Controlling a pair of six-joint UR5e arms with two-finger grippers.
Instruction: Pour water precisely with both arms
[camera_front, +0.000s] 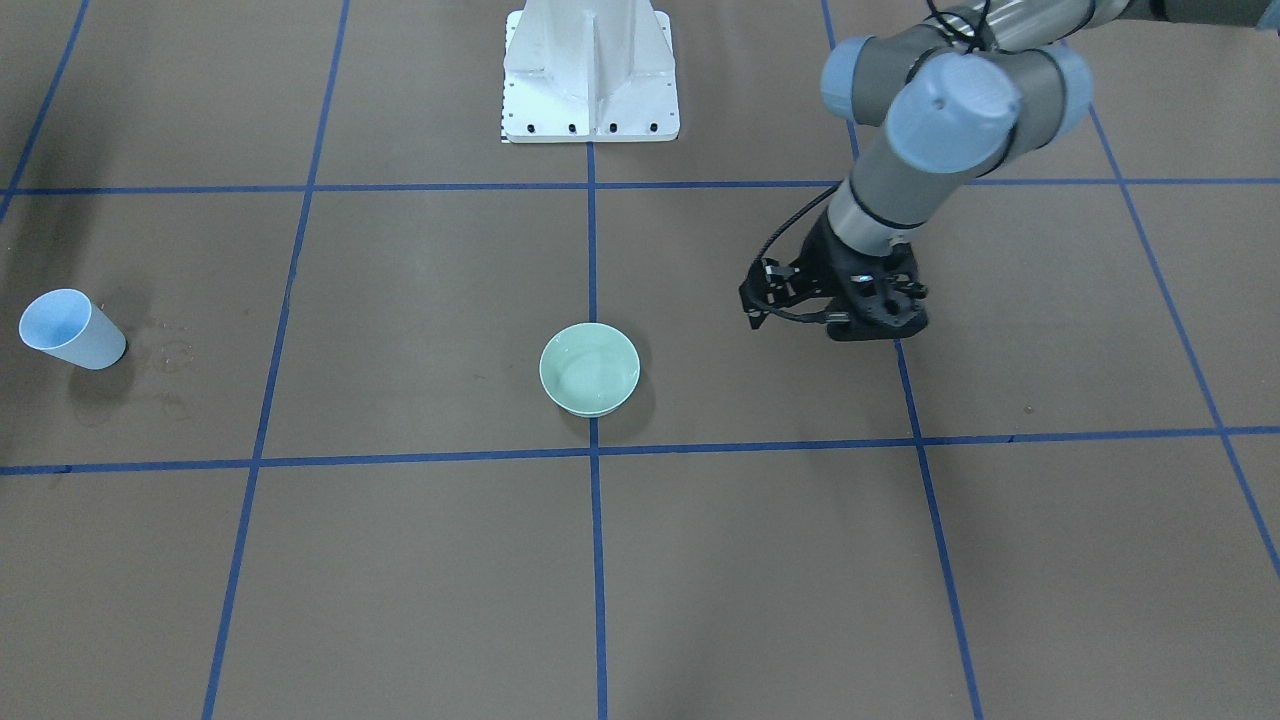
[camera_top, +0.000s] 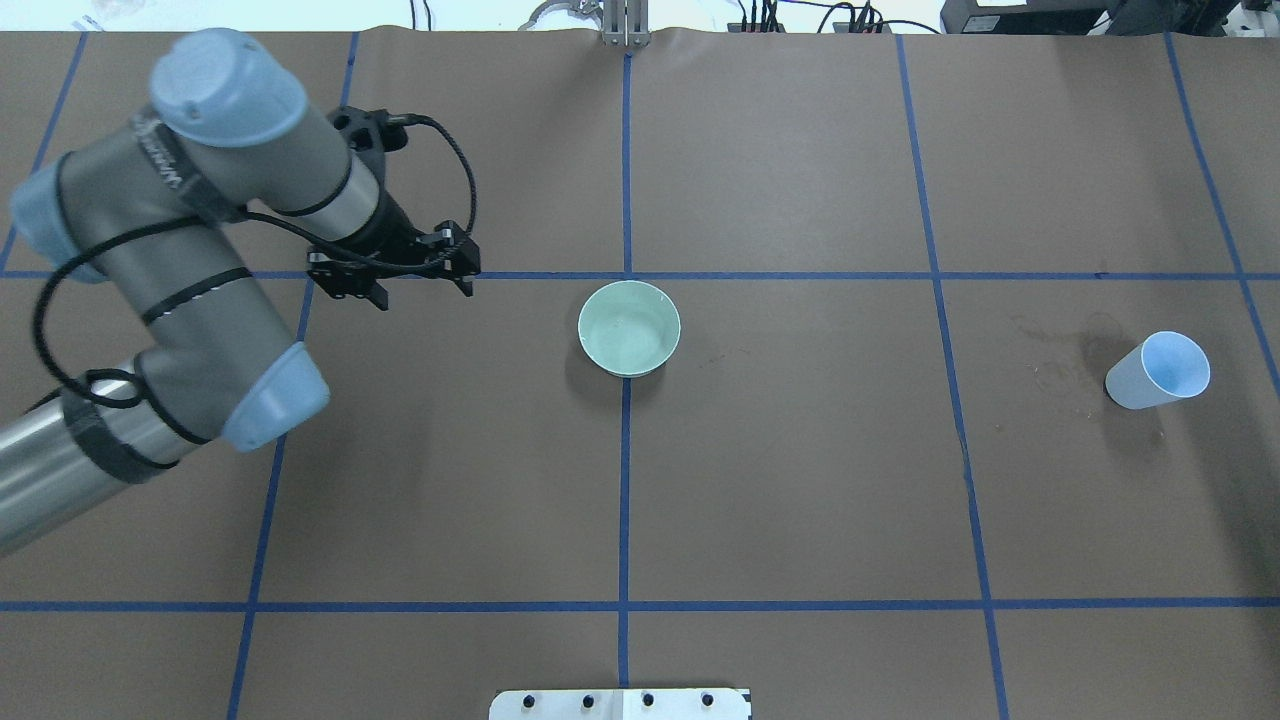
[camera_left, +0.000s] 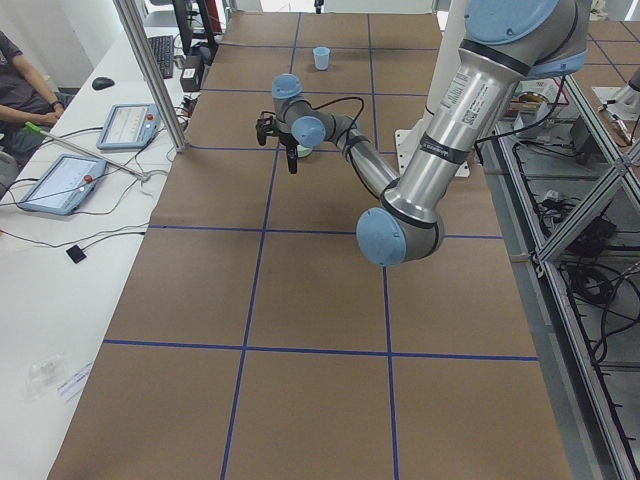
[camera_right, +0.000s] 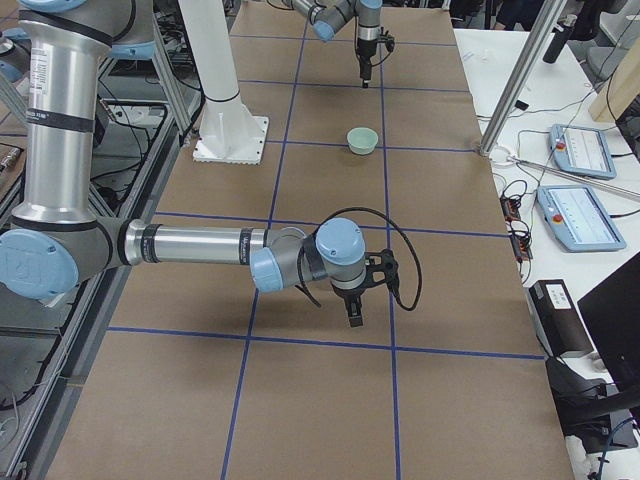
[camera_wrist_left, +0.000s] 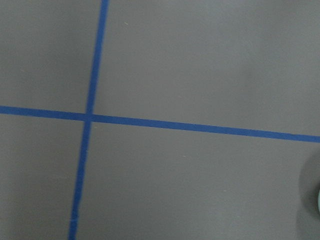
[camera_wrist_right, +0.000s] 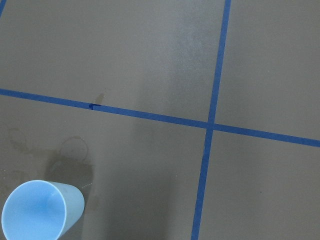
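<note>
No pour is under way, I judge: the blue cup (camera_top: 1155, 372) stands ungripped well right of the green bowl (camera_top: 629, 328), the right gripper (camera_right: 353, 310) likewise, the left gripper (camera_front: 875, 318) on the bowl's left; both grippers' jaws are open; the water's place cannot be told.

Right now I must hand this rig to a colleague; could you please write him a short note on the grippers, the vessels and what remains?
Left gripper: over bare table beside the green bowl, holding nothing; open.
Right gripper: above the table near the blue cup, not on it; open too.
Cup stands upright at the robot's right end, bowl on the centre line.
Water: none visible in either; ring stains beside the cup.
Done: no pour evident. Left: probably grasp the cup and pour into the bowl.
</note>
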